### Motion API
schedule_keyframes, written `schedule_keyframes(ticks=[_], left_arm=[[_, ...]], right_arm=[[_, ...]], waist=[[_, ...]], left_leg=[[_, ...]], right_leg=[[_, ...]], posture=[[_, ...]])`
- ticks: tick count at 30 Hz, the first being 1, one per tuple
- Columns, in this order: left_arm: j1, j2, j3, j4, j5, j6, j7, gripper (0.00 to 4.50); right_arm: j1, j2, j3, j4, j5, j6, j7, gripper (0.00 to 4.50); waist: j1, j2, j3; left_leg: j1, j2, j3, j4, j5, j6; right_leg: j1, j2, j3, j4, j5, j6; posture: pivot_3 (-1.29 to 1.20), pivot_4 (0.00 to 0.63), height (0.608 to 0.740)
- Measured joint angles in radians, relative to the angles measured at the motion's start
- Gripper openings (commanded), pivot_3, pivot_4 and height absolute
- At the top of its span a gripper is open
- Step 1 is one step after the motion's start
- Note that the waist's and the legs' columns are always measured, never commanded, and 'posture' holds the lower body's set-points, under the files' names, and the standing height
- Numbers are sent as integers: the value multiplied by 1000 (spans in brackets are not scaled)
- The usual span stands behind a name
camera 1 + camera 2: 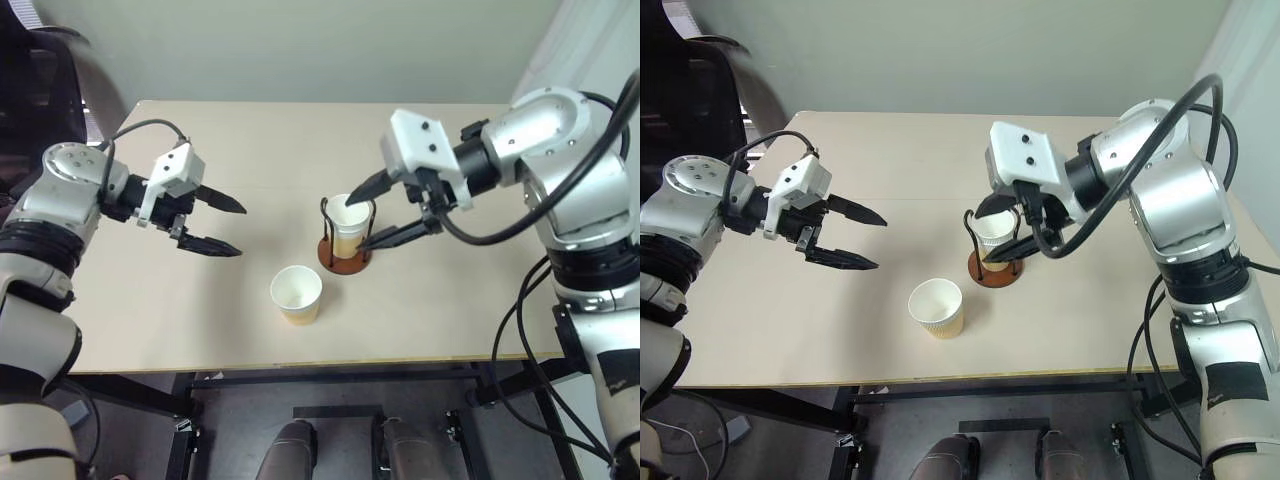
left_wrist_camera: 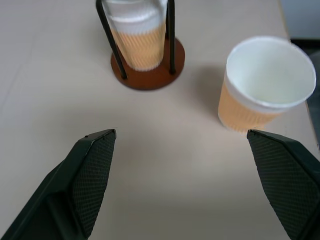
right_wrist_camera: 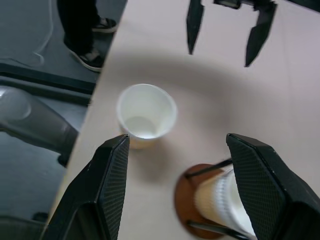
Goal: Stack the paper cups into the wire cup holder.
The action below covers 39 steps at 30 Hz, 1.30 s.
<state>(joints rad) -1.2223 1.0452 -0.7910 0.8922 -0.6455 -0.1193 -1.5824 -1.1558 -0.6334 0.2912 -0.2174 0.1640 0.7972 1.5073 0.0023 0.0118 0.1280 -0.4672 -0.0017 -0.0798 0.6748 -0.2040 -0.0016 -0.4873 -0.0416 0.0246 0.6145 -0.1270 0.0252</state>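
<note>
The wire cup holder [image 1: 345, 263], black wires on a round reddish-brown base, stands mid-table. Tan paper cups [image 2: 137, 42] sit upright inside it, seemingly nested; how many I cannot tell. One more paper cup [image 1: 296, 293] stands upright and empty on the table, in front of the holder and a little to its left. My right gripper [image 1: 355, 225] hovers open just above and right of the holder, and nothing is between its fingers [image 3: 115, 175]. My left gripper [image 1: 242, 231] hangs open and empty over the table's left half, pointing toward the holder and the loose cup [image 2: 265, 82].
The beige table [image 1: 180, 330] has its front edge close in front of the loose cup. A dark chair [image 1: 40, 80] stands off the back-left corner. A person's legs and shoes [image 3: 82, 30] stand on the floor beside the table.
</note>
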Motion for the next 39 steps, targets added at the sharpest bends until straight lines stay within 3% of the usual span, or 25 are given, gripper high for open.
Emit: schedule_keyframes(ticks=[11,30,39], left_arm=[[-28,-28,-19,28,8,-4,0,4500],[-56,-88,91,152,117,-94,0,4500],[-41,-87,124,152,128,-81,-1,4500]], right_arm=[[26,83,114,-16,11,-10,-127,3082],[36,48,126,-38,70,51,-179,3082],[66,18,179,-51,61,-52,-160,3082]], waist=[[-2,0,0],[-2,0,0],[-2,-1,0]], left_leg=[[4,0,0,0,4,4],[2,-1,2,-2,4,4],[2,0,2,-2,4,4]], right_leg=[[0,0,1,7,1,-1],[0,0,1,4,0,0],[0,0,0,4,0,0]], posture=[[0,150,740],[0,150,740],[0,150,740]])
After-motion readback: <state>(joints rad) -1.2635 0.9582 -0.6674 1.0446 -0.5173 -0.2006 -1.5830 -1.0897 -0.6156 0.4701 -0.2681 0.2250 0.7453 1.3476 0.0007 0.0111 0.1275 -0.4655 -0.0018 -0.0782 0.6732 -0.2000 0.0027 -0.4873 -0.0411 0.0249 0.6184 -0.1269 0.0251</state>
